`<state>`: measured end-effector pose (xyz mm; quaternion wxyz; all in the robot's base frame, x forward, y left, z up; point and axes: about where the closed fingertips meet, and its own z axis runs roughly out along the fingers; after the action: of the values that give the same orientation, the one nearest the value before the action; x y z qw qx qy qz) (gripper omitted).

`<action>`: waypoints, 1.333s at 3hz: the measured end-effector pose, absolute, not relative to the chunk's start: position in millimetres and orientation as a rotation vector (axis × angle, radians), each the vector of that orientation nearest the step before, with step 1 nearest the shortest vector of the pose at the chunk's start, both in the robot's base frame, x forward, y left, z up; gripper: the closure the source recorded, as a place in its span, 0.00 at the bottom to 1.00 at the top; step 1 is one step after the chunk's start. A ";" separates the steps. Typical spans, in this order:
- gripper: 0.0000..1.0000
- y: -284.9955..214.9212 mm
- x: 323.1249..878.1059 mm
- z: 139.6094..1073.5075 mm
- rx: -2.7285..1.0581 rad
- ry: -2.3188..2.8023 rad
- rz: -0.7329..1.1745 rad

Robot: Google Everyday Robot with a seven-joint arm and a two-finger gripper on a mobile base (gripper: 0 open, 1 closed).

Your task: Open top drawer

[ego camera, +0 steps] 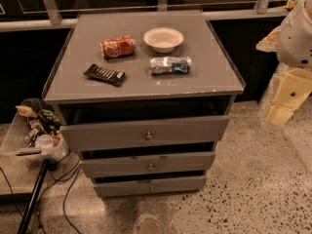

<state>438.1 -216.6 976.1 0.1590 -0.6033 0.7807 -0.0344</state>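
Top drawer ajar, gripper off to the right.
Above two shallower drawers, the top drawer's front juts forward under a dark gap. Beyond it, the cabinet top carries a dark wrapper, a snack bag, a tipped red can and a white bowl. The gripper hangs well apart from the cabinet; how open it is cannot be told.

Dim warm light from above, cabinet top evenly lit with faint sheen, deep shadow in the gap above the top drawer, pale gripper at right edge brightest
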 end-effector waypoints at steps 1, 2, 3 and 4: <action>0.00 -215.5 437.6 975.2 -1.725 2.229 -0.096; 0.00 -207.9 433.9 958.2 -1.735 2.240 -0.069; 0.00 -193.6 429.9 931.8 -1.751 2.217 0.009; 0.00 -178.8 430.6 908.9 -1.738 2.136 0.128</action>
<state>430.6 -178.8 908.9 0.1912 -0.6188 0.7605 0.0456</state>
